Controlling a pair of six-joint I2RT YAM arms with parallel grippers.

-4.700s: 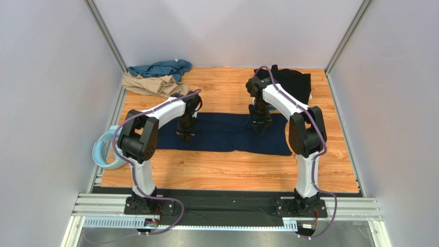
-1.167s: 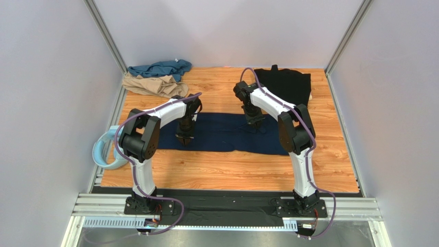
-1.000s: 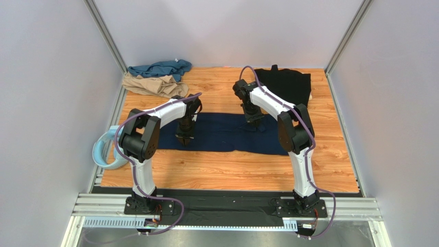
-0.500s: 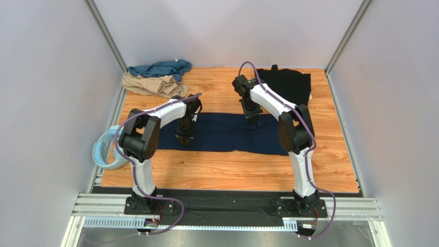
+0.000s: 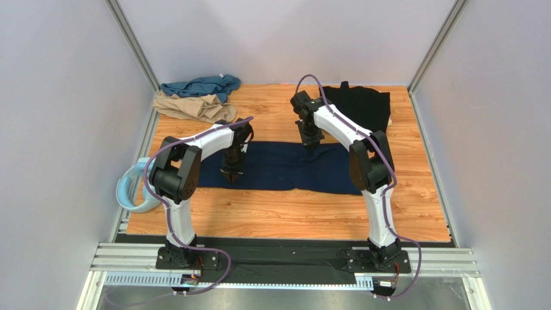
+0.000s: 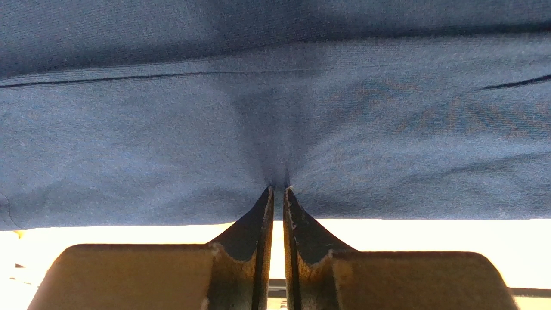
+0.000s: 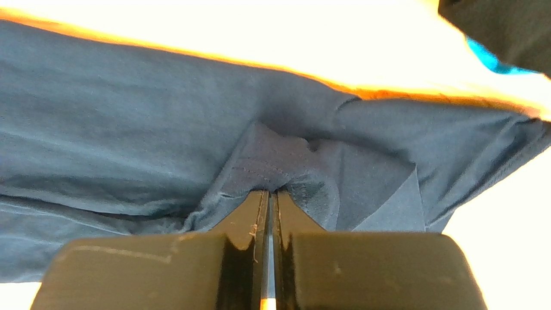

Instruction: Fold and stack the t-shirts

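While my left hand point(image 6: 277, 188) and right hand point(image 7: 268, 191) pinch its edges, the navy t-shirt point(image 5: 278, 169) (soft, limp) will sag between

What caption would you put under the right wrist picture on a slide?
Right gripper shut on a pinched-up fold of the navy t-shirt, close to the cloth's edge.

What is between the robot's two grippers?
Only the navy t-shirt, lying flat on the table. It stretches from the left gripper to the right gripper, and both pinch it. The top external view shows this.
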